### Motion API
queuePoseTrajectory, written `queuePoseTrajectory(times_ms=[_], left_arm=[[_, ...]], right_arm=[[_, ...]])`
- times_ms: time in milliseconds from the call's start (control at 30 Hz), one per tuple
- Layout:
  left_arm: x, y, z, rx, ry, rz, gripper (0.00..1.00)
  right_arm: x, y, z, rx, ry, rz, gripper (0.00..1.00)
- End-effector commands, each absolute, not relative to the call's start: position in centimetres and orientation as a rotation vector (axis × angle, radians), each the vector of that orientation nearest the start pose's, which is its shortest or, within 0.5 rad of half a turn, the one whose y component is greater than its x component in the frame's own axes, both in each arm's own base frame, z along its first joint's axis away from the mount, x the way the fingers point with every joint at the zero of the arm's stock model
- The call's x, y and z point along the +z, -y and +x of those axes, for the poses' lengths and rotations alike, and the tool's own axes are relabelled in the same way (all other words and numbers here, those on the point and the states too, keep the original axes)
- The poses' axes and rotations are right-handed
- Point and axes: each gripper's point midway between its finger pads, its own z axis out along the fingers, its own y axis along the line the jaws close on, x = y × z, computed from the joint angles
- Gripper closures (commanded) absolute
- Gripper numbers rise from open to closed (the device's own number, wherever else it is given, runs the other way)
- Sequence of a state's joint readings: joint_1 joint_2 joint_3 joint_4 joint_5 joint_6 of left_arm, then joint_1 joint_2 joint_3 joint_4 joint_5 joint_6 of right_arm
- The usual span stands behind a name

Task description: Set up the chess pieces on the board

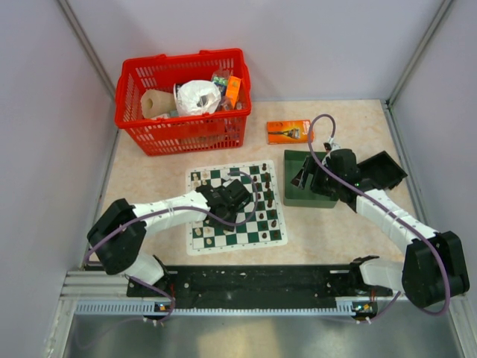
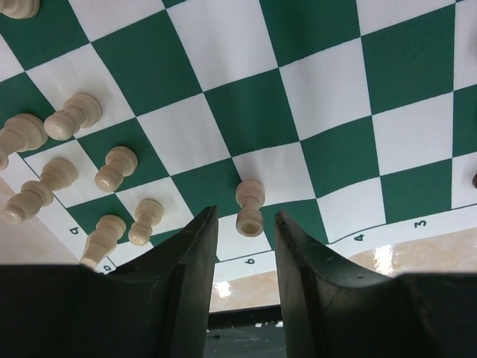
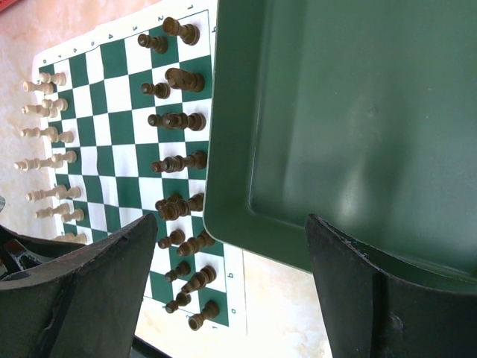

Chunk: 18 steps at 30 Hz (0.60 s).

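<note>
Beneath the left gripper [image 1: 231,195] lies the green-and-white checked board mat [image 1: 195,246]; the right gripper [image 1: 305,177] hangs above a dark green plastic tray [image 1: 294,200].

Left wrist view: a small cream plastic rook [image 2: 250,209] stands between the part-open jaws, ungripped. An off-centre squeeze could topple it.

Right wrist view: the jaws are wide and empty, with the tray directly below.

I see board [image 3: 119,97] lying flat, green and white checks, white border with letters and numbers. Cream chessmen [image 3: 58,136] in two ragged files down left side. Dark chessmen [image 3: 177,120] in two files down right side. One cream rook [image 2: 250,207] upright by numbered edge, right of the cream group.
</note>
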State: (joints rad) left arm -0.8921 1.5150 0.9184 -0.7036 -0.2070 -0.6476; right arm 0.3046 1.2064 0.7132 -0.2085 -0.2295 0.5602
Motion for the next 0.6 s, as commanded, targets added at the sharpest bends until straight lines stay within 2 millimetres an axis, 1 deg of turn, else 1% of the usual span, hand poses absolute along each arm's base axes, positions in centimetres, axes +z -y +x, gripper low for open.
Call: queuePoseTrajectory(times_ms=[0,433,567], left_arm=[[4.64,21.4,18.98,-0.06,-2.762,0.299,0.59],[4.22,21.87,18.86,-0.092,-2.769,0.298,0.7],[4.15,21.93,18.81,-0.098,-2.771,0.301,0.78]], right_arm=[[12.69,-15.9,30.18,0.706,-2.292,0.147,0.2],[12.5,-15.83,30.09,0.702,-2.297,0.148,0.2],[12.44,-15.81,30.11,0.699,-2.298,0.147,0.2]])
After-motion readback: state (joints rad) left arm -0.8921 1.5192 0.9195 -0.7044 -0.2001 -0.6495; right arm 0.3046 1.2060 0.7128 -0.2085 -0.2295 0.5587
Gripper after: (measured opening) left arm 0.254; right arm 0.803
